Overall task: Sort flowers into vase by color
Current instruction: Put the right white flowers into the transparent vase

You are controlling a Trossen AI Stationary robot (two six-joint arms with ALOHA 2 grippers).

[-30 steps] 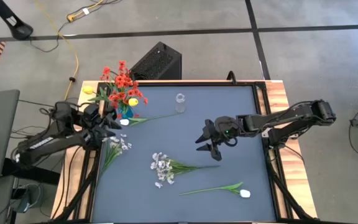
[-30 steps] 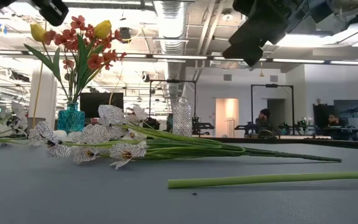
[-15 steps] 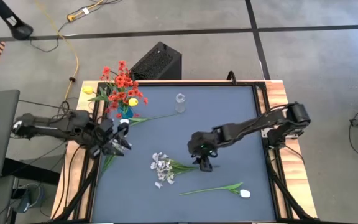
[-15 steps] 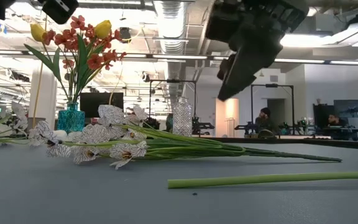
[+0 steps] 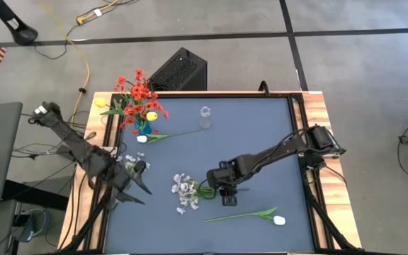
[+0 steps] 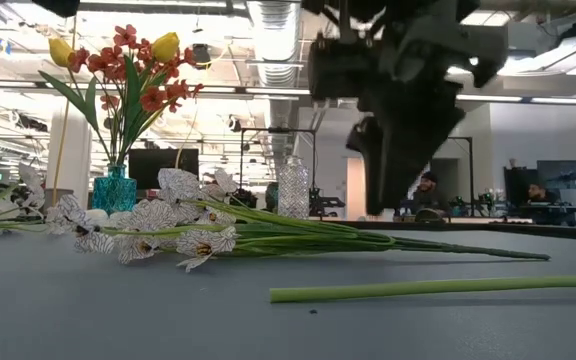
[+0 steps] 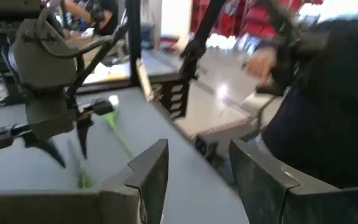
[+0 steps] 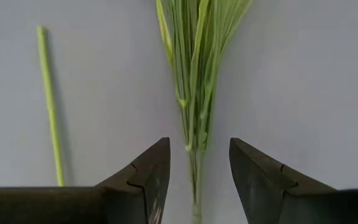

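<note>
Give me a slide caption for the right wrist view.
Right gripper open, fingers straddling the green stem bundle on the table.

open-plan lab: exposed ducts (image 6: 268, 25), distant workstations (image 6: 558, 195)

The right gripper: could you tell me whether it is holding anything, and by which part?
Nothing is held. The right gripper is open, its fingers either side of the white spray's stems without gripping them.

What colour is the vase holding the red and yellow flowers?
Teal blue vase, clearest in the low view.
</note>
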